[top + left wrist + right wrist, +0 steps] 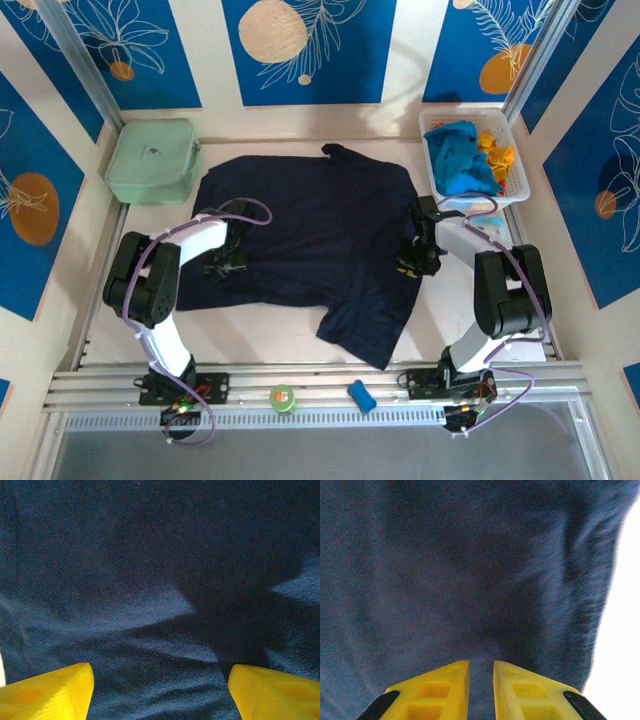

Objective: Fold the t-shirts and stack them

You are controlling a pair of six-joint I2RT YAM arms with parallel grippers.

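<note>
Nearest, on the metal rail between the two arm bases: a small round green roll of tape (284, 399) and, just to its right, a small blue plastic piece (362, 396).

Beyond the rail, spread across the middle of the white table (260, 325): a large dark navy cloth t-shirt (320, 240), mostly flat. One corner trails toward the near edge right of centre, and a small bump of cloth sits at the far edge.

Over the left part of that shirt hovers the left gripper (225, 262). From its wrist, yellow fingers (55, 692) stand wide apart with nothing between them but softly wrinkled navy cloth below.

At the right edge of the shirt sits the right gripper (408, 262) – seen from its wrist (481, 680), fingers drawn almost together, leaving a narrow slit with navy cloth showing in it. Cannot tell whether cloth is pinched there. White table surface at the right of that view, past the shirt's edge.

Farthest back on the left, just beyond the shirt's far left corner: a pale mint-green plastic box (152, 160) with rounded corners, lid on.

Farthest back on the right: a white plastic mesh basket (515, 188) – inside it, a bright turquoise-blue cloth t-shirt (460, 160) bunched on the left and an orange-yellow cloth t-shirt (497, 155) crumpled on the right, touching each other.
</note>
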